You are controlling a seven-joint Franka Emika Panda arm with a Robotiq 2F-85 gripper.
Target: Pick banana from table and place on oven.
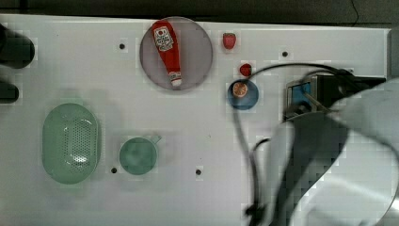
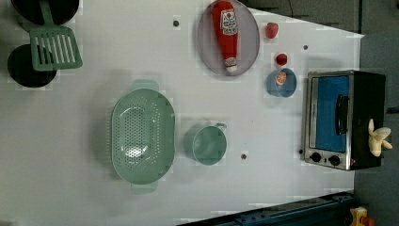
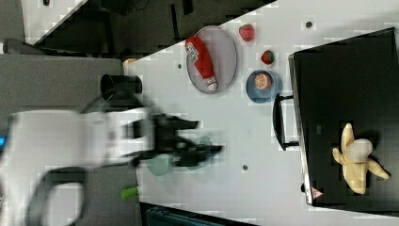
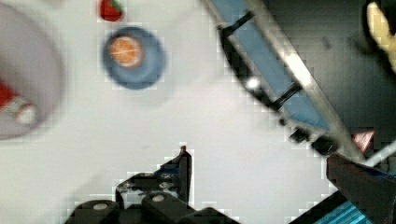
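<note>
The banana (image 3: 356, 160), pale yellow and partly peeled, lies on the oven's black top (image 3: 348, 94), near the corner by the knobs (image 2: 324, 158). It also shows as the banana (image 2: 379, 138) in the left view and the banana (image 4: 380, 23) in the wrist view. My gripper (image 3: 202, 137) hangs open over the white table (image 1: 188, 136), close to the oven and well away from the green cup. In the wrist view my gripper (image 4: 257, 156) has its fingers wide apart with nothing between them, beside the oven's blue glass door (image 4: 280, 79). My arm hides most of the oven (image 1: 301, 92) in the top view.
A ketchup bottle (image 1: 168, 49) lies on a grey plate (image 1: 197, 52). A blue bowl (image 1: 249, 96) holds an orange slice, with two red fruits (image 1: 229, 40) nearby. A green colander (image 2: 142, 135), a green cup (image 2: 207, 143), a spatula (image 2: 54, 44) and black pans (image 2: 28, 66) also sit here.
</note>
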